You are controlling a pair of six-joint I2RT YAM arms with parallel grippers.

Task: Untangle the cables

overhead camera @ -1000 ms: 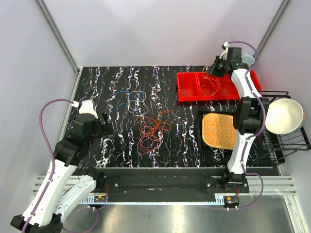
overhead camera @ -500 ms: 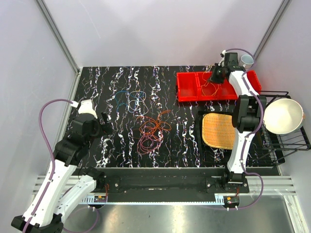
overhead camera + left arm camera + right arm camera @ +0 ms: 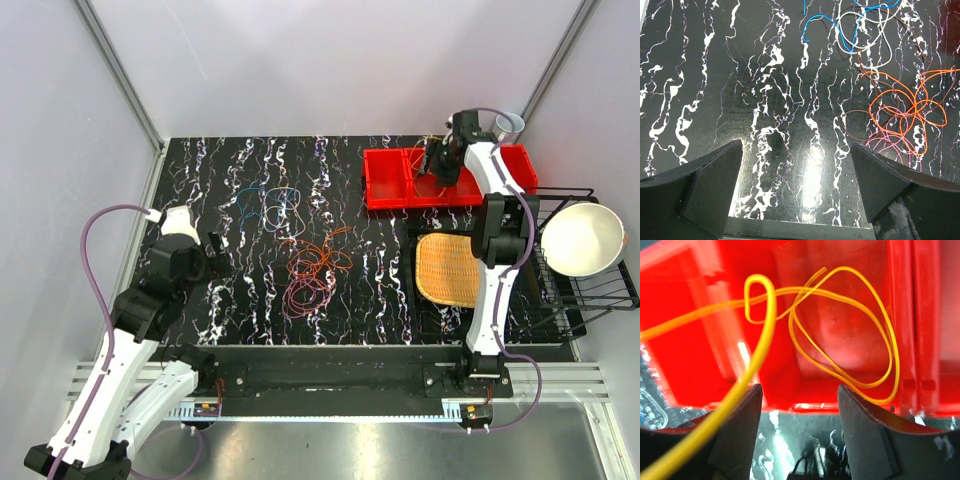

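A tangle of orange and pink cables (image 3: 313, 270) lies mid-table, with a blue and white cable loop (image 3: 270, 205) behind it. The left wrist view shows the blue (image 3: 816, 22), white (image 3: 866, 47), orange (image 3: 900, 97), pink (image 3: 892, 142) and brown (image 3: 852, 125) strands up and to the right of my open left gripper (image 3: 796, 147), which holds nothing. That gripper (image 3: 215, 247) hovers left of the tangle. A yellow cable (image 3: 840, 365) loops inside the red tray (image 3: 685, 365). My right gripper (image 3: 800, 388) stands open at the tray's edge (image 3: 437, 160); one yellow strand runs across the outside of its left finger (image 3: 735, 440).
A woven basket (image 3: 450, 270) sits on the table below the red tray (image 3: 385, 185). A white bowl (image 3: 583, 238) rests on a black wire rack (image 3: 600, 295) at the right edge. A small cup (image 3: 511, 123) stands behind the tray.
My right gripper has opened and moved left and nearer over the red tray; the yellow cable now lies loose there. The left arm has not moved.
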